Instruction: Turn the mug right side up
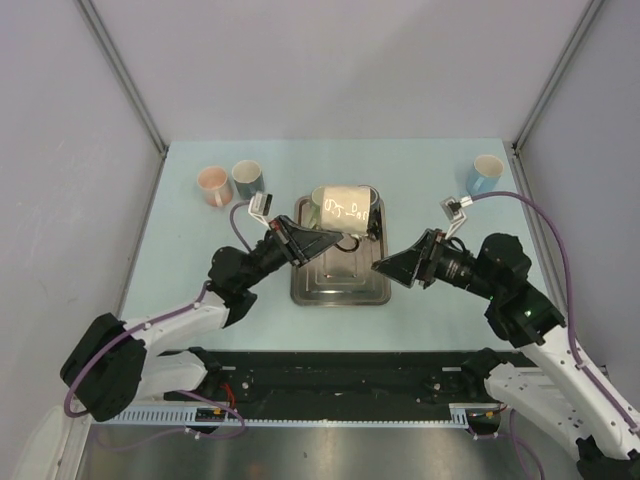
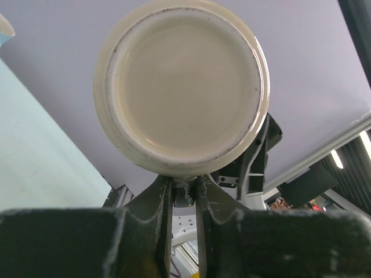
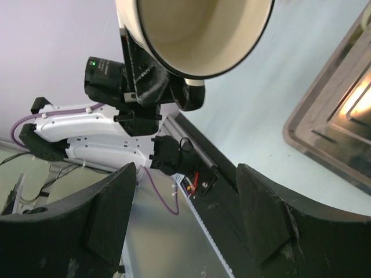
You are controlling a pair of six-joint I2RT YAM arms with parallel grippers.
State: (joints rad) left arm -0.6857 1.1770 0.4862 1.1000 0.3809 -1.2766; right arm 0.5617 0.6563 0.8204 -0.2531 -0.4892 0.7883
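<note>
Facing mug (image 2: 181,87) underside: left wrist | seeing its open mouth: right wrist

1. Left wrist view: the mug (image 2: 182,87) shows only its base, so its handle and mouth are hidden.
2. That base also covers the fingertips of the left gripper (image 2: 184,184) — which part of the mug they pinch cannot be told.
3. Right wrist view: the top edge cuts off most of the mug's mouth, and the right edge cuts off the tray (image 3: 324,145).
4. Overhead view: the white lettering on the mug is too small to read.
</note>
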